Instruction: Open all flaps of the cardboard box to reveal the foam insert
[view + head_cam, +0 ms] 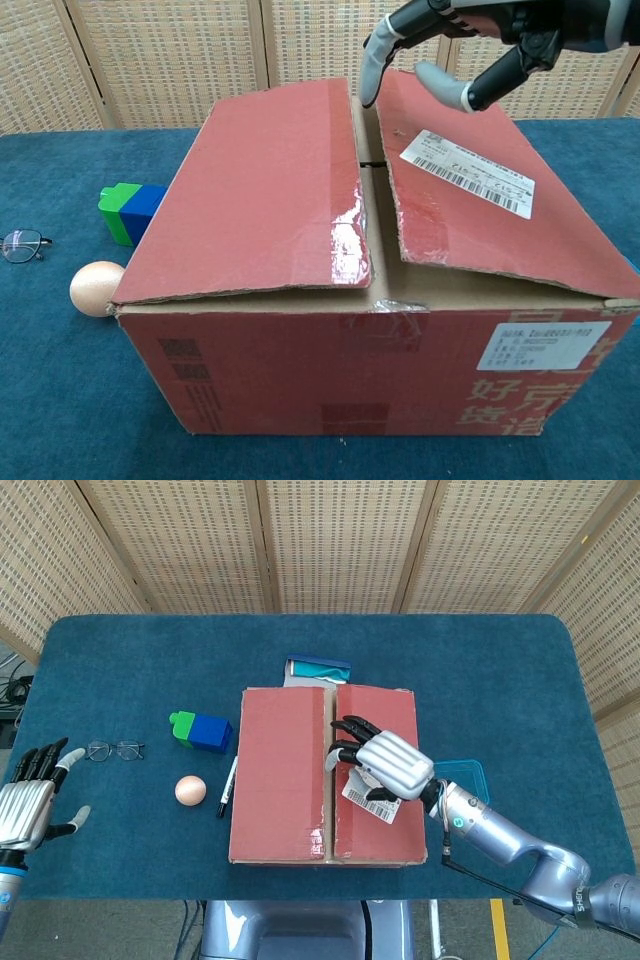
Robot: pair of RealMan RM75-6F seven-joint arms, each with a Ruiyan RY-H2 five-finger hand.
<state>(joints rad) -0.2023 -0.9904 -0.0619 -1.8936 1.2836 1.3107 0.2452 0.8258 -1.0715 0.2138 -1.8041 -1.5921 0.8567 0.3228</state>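
The red cardboard box (285,780) (300,250) sits at the table's front middle with both top flaps lying nearly closed, a narrow seam between them. The right flap (480,190) carries a white barcode label (362,797). My right hand (385,765) (470,30) hovers over that flap, fingers spread and reaching toward the seam, holding nothing. One fingertip (369,85) hangs just above the flap's inner edge. My left hand (25,805) rests open off the table's left front edge, far from the box. No foam is visible.
Left of the box lie a green-and-blue block (200,730), a peach egg-shaped ball (190,790), a pen (227,785) and eyeglasses (113,750). A teal packet (318,668) sits behind the box, a teal tray (465,778) to its right.
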